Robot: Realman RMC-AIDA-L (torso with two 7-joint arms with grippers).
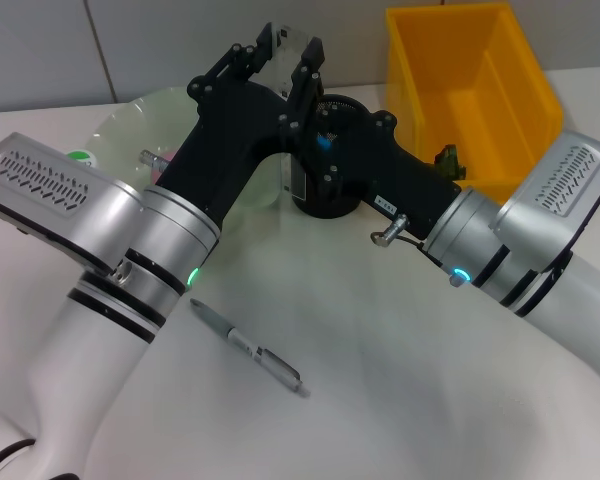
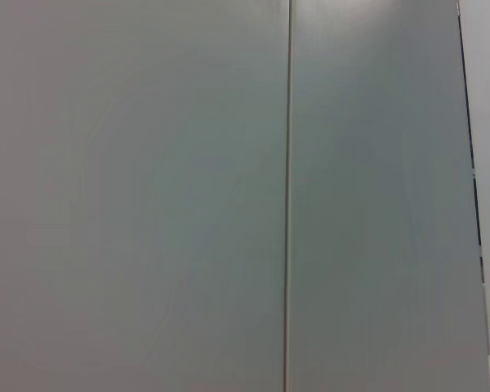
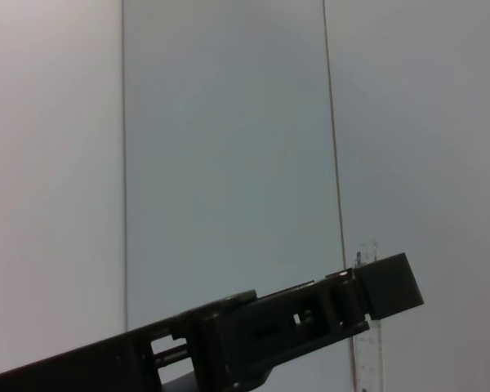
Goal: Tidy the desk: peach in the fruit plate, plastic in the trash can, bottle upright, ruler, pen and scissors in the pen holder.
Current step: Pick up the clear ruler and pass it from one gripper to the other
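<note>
A clear ruler (image 1: 284, 60) stands upright above the black pen holder (image 1: 325, 195) at the back middle of the desk. My right gripper (image 1: 302, 78) is closing on it, and the ruler (image 3: 367, 343) rises past my wrist camera. Higher up, my left gripper (image 1: 250, 50) holds the ruler's top between its fingers. A grey pen (image 1: 246, 345) lies on the desk in front. The pale green fruit plate (image 1: 130, 125) sits at the back left, mostly behind my left arm. The yellow trash can (image 1: 475, 85) stands at the back right. Peach, plastic, bottle and scissors are hidden.
A small dark object (image 1: 447, 158) lies by the trash can's front wall. Both arms cross in front of the pen holder and leave the desk's middle in view. The left wrist view shows only grey wall panels (image 2: 147, 196).
</note>
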